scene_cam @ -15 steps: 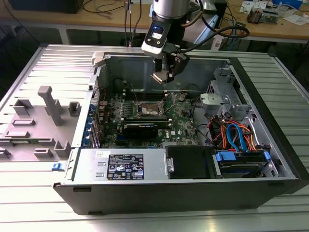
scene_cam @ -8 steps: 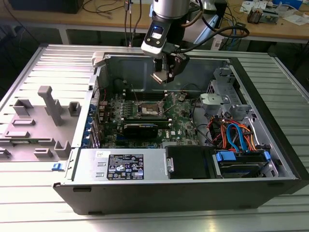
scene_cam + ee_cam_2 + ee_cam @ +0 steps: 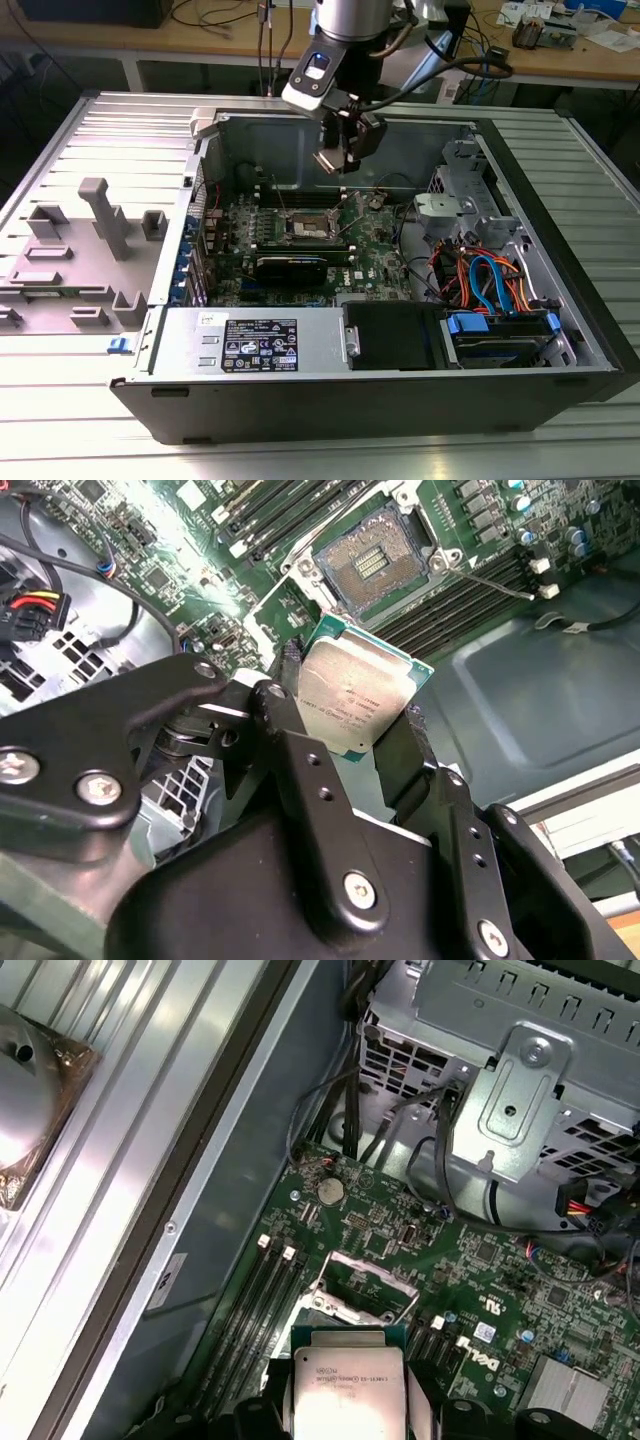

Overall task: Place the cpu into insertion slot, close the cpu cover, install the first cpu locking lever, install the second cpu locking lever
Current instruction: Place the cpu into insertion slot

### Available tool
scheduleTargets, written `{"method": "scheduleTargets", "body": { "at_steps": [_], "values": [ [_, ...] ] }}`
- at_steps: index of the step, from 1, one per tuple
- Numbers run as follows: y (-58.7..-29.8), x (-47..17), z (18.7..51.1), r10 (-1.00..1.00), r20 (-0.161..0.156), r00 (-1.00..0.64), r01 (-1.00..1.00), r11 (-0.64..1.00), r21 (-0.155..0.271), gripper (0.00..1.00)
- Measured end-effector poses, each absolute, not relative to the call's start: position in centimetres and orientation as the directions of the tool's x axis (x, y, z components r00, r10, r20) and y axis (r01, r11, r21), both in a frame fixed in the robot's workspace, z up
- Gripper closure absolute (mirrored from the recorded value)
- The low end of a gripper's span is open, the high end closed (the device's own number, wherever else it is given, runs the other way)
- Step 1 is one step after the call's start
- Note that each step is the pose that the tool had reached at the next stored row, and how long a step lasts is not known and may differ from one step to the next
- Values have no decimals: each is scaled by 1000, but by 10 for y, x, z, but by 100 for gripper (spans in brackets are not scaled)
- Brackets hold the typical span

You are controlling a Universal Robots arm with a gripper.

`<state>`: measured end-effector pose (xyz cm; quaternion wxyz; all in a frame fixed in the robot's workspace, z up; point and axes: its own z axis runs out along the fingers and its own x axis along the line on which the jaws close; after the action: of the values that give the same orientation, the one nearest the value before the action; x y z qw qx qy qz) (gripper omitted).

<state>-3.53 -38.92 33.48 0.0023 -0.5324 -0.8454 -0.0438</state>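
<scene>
My gripper hangs inside the open computer case, above the green motherboard. It is shut on the cpu, a small square chip with a silvery top, and the black fingers clamp two opposite edges. The cpu is held clear of the board. The insertion slot lies open below it, its contact field bare, and appears in the exterior view as the square socket. The cpu cover, a thin metal frame, stands tilted up at one edge of the slot. A thin locking lever is swung out beside the socket.
Long black memory slots run beside the socket. A black graphics card sits in front of it. A metal drive cage and coloured cables fill the exterior view's right. A grey fixture tray lies outside the case.
</scene>
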Motion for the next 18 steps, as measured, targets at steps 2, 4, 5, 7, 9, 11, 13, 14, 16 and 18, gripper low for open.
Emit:
{"method": "scheduleTargets", "body": {
  "at_steps": [2,4,5,7,9,11,13,14,16,18],
  "values": [
    [-389,-37,335,900,50,-433,901,429,72,46],
    [-389,-37,334,906,50,-421,906,417,71,46],
    [-389,-37,334,912,51,-406,913,402,71,46],
    [-389,-37,333,921,51,-387,921,383,71,46],
    [-389,-38,332,929,51,-366,929,362,70,46],
    [-389,-43,331,930,51,-364,930,360,70,46],
    [-389,-48,330,930,51,-363,931,359,69,46],
    [-389,-49,330,931,51,-361,932,357,69,46],
    [-389,-50,329,936,52,-347,937,344,68,46],
    [-389,-50,327,947,53,-317,947,314,64,46]
  ]
}}
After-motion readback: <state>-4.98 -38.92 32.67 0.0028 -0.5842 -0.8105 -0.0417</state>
